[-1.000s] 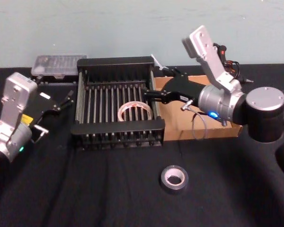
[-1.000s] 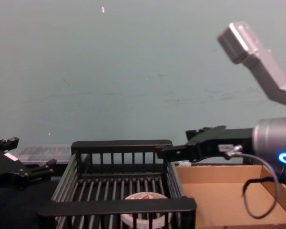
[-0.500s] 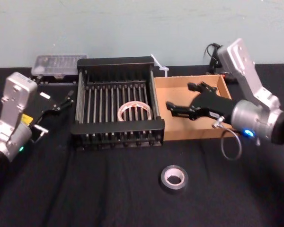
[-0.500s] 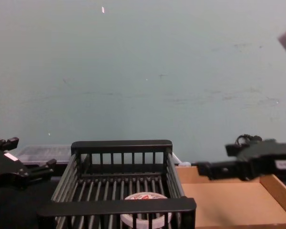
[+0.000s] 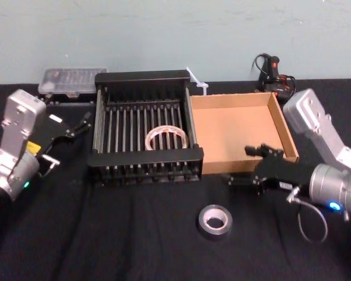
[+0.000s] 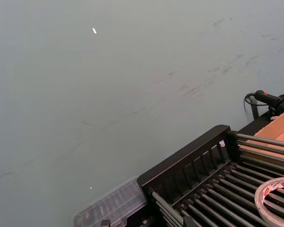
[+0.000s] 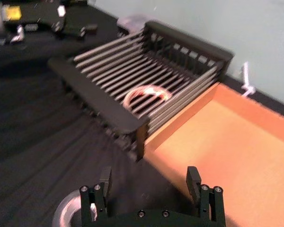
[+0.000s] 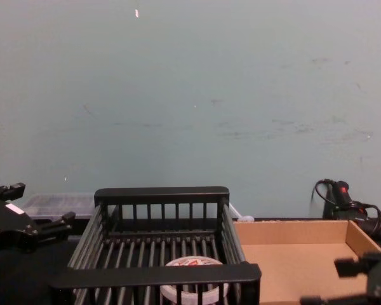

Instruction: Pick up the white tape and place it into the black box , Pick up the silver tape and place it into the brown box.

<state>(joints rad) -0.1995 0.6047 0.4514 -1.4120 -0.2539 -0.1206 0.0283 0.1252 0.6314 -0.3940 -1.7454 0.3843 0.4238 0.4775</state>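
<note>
The white tape (image 5: 167, 138) lies flat inside the black box (image 5: 141, 76), near the middle of the head view. So the first job looks done.

The silver tape (image 5: 214, 220) lies flat on the black table (image 5: 105, 234), low in the middle of that view. It is in front of both boxes and apart from them. The brown box (image 5: 234, 129) sits just to the right of the black box and has nothing in it. So the second job is not done yet.

The right pincer (image 5: 250, 166) hangs by the front edge of the brown box, at the right of the view. It is near the silver tape but not on it. Its two fingers are spread wide and hold nothing. I think it must go down over the silver tape, close on it, and carry it into the brown box.

The left pincer (image 5: 79, 124) sits at the far left, beside the black box, with its fingers apart and holding nothing.
</note>
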